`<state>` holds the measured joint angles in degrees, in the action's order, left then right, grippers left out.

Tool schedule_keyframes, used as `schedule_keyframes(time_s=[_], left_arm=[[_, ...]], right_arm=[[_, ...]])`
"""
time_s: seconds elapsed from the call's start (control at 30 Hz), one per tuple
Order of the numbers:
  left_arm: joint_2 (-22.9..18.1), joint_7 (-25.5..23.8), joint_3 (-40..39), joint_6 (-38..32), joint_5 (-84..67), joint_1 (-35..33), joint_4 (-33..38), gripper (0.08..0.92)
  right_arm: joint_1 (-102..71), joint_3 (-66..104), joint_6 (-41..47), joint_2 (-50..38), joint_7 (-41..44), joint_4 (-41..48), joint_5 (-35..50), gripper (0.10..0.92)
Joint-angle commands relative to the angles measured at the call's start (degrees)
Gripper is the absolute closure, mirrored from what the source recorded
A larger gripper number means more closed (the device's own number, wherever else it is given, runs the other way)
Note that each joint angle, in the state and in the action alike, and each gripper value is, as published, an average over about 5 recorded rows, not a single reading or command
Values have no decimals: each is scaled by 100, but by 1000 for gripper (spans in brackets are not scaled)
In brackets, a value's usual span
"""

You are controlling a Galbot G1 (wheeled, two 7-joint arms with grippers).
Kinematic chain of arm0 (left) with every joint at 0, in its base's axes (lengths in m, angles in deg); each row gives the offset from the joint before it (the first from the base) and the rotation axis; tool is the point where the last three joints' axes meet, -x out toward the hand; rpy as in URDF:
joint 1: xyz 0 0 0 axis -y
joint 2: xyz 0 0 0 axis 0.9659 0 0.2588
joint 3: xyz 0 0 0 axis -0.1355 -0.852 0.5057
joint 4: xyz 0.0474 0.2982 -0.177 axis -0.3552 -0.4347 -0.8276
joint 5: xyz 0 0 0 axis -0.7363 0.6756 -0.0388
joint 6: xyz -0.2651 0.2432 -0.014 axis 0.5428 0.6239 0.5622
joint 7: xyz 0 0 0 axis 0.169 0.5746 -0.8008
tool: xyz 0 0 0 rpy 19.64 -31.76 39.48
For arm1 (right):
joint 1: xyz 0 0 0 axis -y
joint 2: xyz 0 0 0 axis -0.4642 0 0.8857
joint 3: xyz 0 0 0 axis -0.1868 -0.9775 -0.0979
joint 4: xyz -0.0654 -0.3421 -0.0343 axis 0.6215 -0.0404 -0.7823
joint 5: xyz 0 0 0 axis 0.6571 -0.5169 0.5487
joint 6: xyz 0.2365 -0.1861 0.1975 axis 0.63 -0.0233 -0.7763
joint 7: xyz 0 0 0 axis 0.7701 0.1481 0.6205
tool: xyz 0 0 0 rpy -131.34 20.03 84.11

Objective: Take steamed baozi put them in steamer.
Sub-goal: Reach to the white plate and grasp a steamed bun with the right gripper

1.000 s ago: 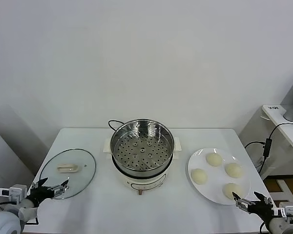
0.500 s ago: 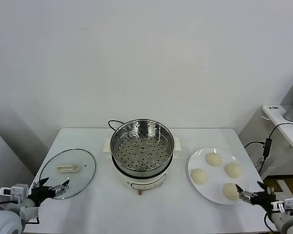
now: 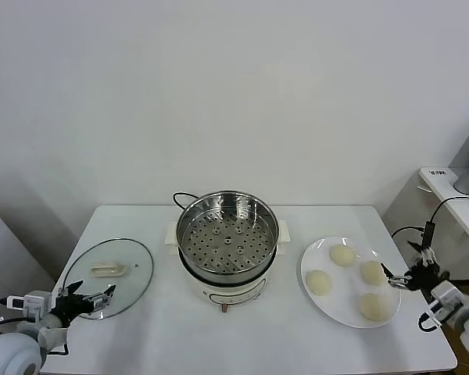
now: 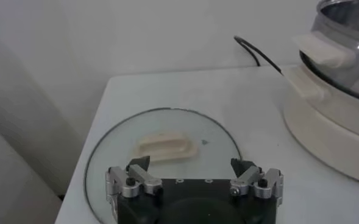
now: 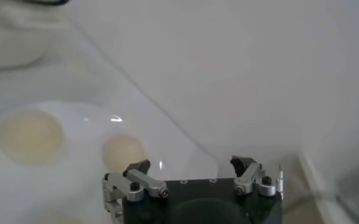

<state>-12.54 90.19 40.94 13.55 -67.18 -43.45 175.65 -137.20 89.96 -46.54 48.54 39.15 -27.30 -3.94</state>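
The steamer (image 3: 227, 238), a shiny steel pot with a perforated tray on a white base, stands mid-table with nothing in it; its side also shows in the left wrist view (image 4: 344, 73). Several pale baozi (image 3: 342, 255) lie on a white plate (image 3: 345, 291) to its right. My right gripper (image 3: 404, 267) hovers open and empty at the plate's right rim, beside one baozi (image 3: 373, 272). In the right wrist view the right gripper (image 5: 191, 164) stands just short of a baozi (image 5: 123, 152). My left gripper (image 3: 86, 295) waits open over the near edge of the glass lid (image 3: 109, 269).
The glass lid (image 4: 118, 158) with its white handle lies flat at the table's left. A black cord (image 3: 180, 197) runs behind the steamer. A side desk (image 3: 453, 187) with cables stands off the table's right edge.
My right gripper has moved from the table's front right corner back along the right edge to the plate's right rim. The left gripper has barely shifted.
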Motion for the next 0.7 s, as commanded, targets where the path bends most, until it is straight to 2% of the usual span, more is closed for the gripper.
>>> schedule_keyframes(time_s=[0.03,0.37,0.7], left_arm=[[-6,1,-56,9,26,68,5,177],[18,29,-150,52,35,222,-10,177],[43,53,-232,93,50,417,-51,177]], right_arm=[[1811,-1360,-584,-735,1551,782,-1118,203],[4746,-4262,-505,-1089,3119,1839,-483,203],[6900,-6263,-737,-522,4202,3109,-402,203]])
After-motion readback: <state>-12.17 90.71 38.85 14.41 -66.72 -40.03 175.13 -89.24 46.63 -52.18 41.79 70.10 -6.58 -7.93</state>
